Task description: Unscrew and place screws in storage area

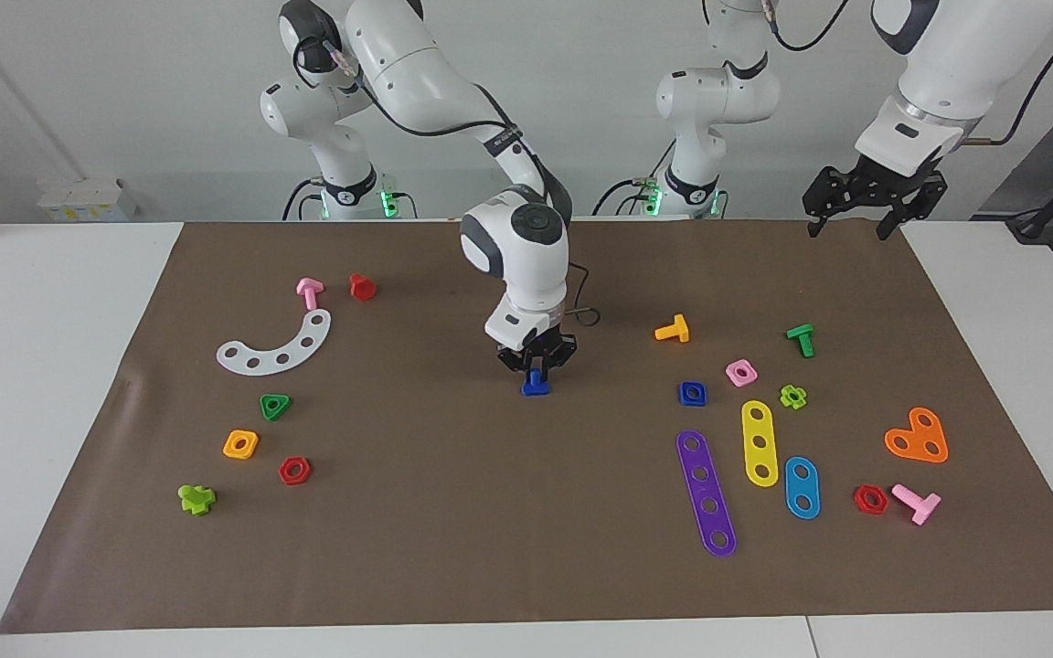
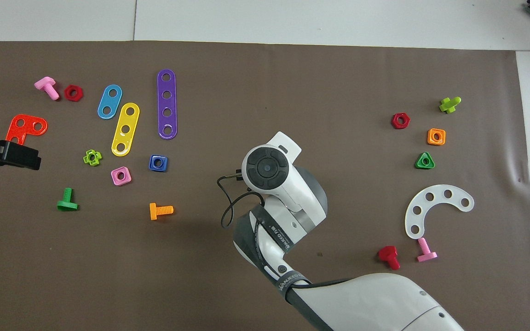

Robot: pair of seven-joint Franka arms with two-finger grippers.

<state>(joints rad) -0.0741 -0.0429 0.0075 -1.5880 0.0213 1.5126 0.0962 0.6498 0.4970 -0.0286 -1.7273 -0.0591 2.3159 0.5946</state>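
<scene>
The blue bolt (image 1: 536, 386) stands at the middle of the brown mat (image 1: 453, 512), head down and stem up. My right gripper (image 1: 537, 373) points straight down over it, fingers closed around the stem. In the overhead view the right arm's wrist (image 2: 267, 168) hides the bolt and the fingers. The matching blue square nut (image 1: 692, 393) lies apart on the mat toward the left arm's end and also shows in the overhead view (image 2: 158, 163). My left gripper (image 1: 846, 219) hangs open and empty, raised over the mat's edge at the left arm's end (image 2: 5, 154), waiting.
Near the blue nut lie a pink square nut (image 1: 741, 372), an orange bolt (image 1: 673, 330), a green bolt (image 1: 801, 339) and purple (image 1: 706, 492), yellow (image 1: 760, 442) and blue (image 1: 802, 487) strips. Toward the right arm's end lie a white curved plate (image 1: 280, 347) and a green triangular nut (image 1: 275, 406).
</scene>
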